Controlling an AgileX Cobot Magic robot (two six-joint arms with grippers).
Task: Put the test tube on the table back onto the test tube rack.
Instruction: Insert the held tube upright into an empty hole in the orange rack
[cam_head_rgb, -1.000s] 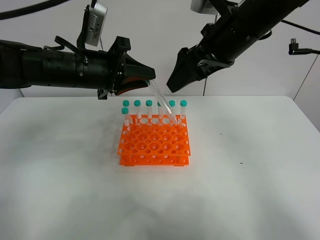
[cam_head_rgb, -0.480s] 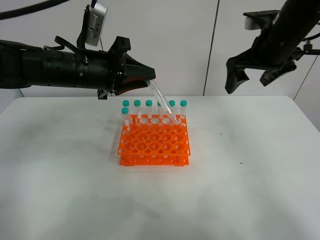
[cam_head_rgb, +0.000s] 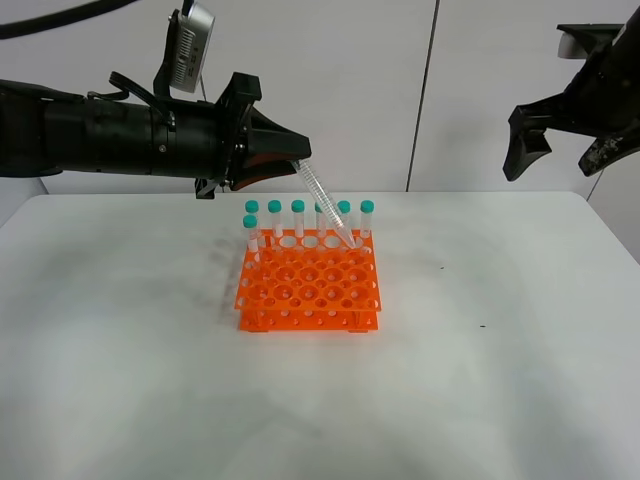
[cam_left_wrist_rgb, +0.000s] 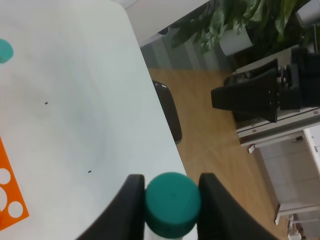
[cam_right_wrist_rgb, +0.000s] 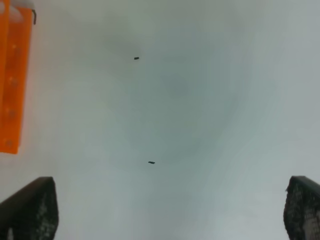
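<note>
Left hand (cam_head_rgb: 290, 165) is pinching the test tube (cam_head_rgb: 322, 205) right at its teal cap. The tube slants down so the tapered tip meets the back row of the test tube rack (cam_head_rgb: 308, 285), among the other capped tubes (cam_head_rgb: 275, 215) standing there. Gripping by the cap makes sense, since it leaves the whole body free to slide in. Can't quite tell if the tip is inside a hole or just over it. Right hand (cam_head_rgb: 560, 150) is spread wide and empty, high and still moving away from the rack, above the desk (cam_head_rgb: 500, 350).

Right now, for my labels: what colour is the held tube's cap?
Teal; the cap shows best in the left wrist view.
</note>
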